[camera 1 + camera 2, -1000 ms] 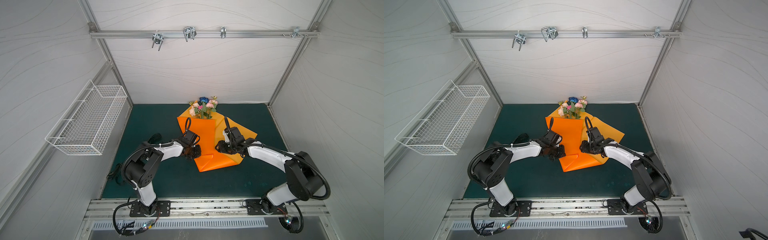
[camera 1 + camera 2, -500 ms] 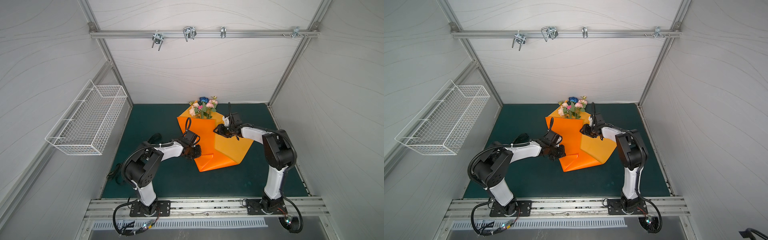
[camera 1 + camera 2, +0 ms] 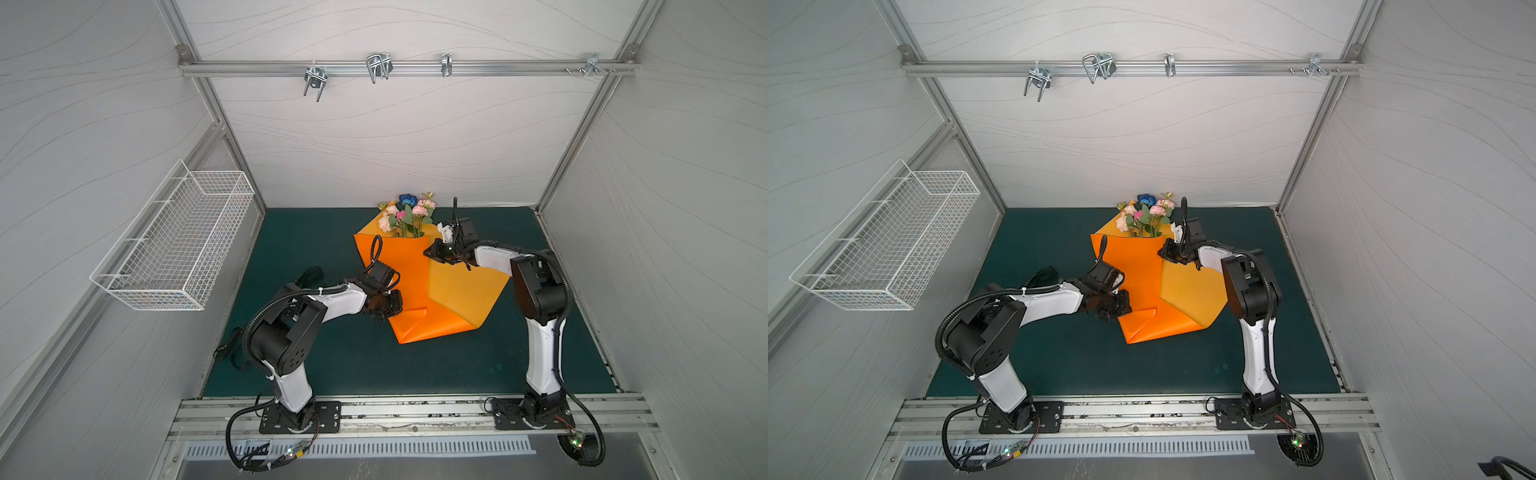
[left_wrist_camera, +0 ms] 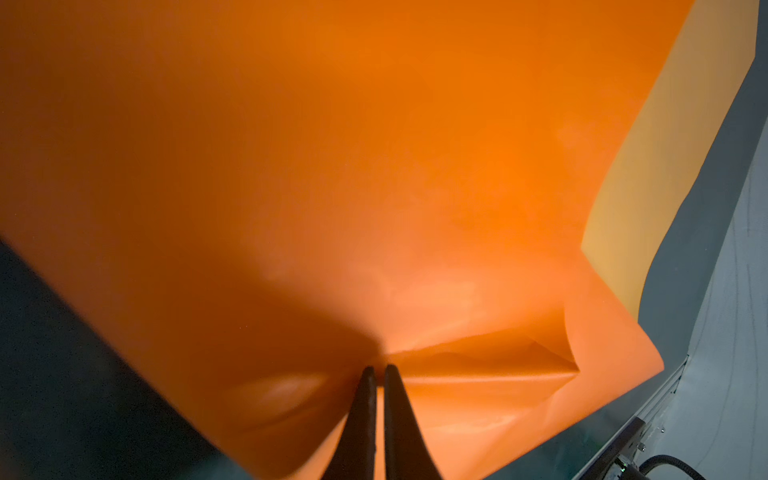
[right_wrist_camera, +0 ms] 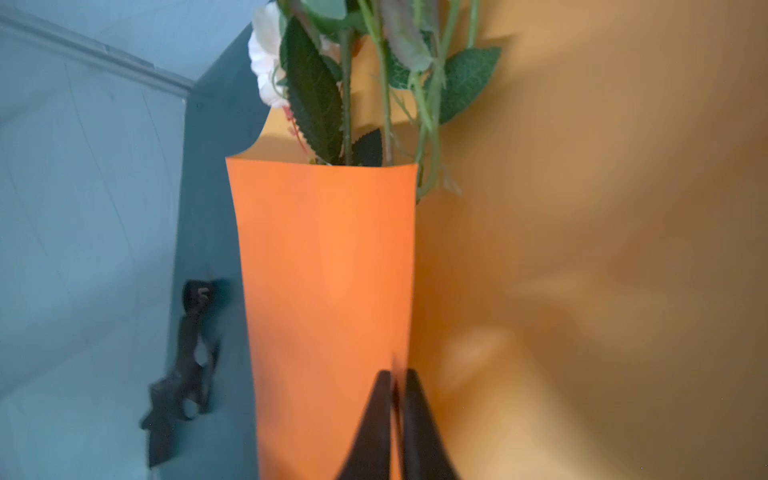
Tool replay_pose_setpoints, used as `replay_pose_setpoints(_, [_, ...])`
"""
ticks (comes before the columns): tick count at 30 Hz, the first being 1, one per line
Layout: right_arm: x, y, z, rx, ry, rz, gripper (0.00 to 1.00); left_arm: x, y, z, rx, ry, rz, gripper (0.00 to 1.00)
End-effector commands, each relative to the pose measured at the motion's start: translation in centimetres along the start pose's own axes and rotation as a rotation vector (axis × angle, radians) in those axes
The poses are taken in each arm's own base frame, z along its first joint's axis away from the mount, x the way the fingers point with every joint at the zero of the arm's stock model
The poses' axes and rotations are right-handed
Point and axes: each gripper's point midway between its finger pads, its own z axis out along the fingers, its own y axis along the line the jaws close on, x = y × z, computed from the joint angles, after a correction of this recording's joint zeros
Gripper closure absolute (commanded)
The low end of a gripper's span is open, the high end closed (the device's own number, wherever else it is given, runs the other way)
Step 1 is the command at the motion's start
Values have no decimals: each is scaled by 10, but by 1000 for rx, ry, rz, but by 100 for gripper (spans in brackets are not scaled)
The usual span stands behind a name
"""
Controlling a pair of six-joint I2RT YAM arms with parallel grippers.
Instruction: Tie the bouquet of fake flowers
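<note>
Green matting covers the bench point(image 3: 332, 365), which is closed in by pale panels on three sides. At the middle of its far edge lies the bouquet of fake flowers point(image 3: 405, 216), blooms toward the back wall and stems tucked under a folded flap of the orange wrapping paper point(image 3: 457, 291). Our left hand point(image 4: 376, 376) is pinched together on a fold of that paper, on the side nearer the bench's front edge. Our right hand point(image 5: 397, 380) is closed on the edge of the raised flap, just beside the stems.

We judge the bouquet light and springy, with thin stems that bend and petals that crush. We would take hold at the gathered stems below the leaves, through the paper, never at the blooms. The paper looks stiff and smooth, and it may spring open if released.

The lower stems are hidden under paper, so we cannot tell whether they lie bunched. A black ribbon point(image 5: 189, 328) by the bench's left edge shows only blurred, and we cannot read any lettering on it
</note>
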Motion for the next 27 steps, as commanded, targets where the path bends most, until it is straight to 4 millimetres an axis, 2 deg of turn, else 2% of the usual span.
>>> replay_pose_setpoints(1, [-8, 2, -2, -25, -13, -12, 100, -4, -11, -6, 28, -21, 34, 91])
replay_pose_setpoints(9, [-7, 19, -33, -27, -46, -36, 100, -5, -15, -13, 38, -31, 51, 91])
replay_pose_setpoints(16, [14, 7, -55, 48, -56, -28, 100, -7, -16, -15, 32, -33, 62, 91])
replay_pose_setpoints(21, [25, -12, -50, 115, -34, -46, 100, -5, -19, -14, 52, -21, 59, 91])
replay_pose_setpoints(27, [21, -29, -37, 165, -21, -63, 100, 2, -32, -21, 122, -2, 52, 91])
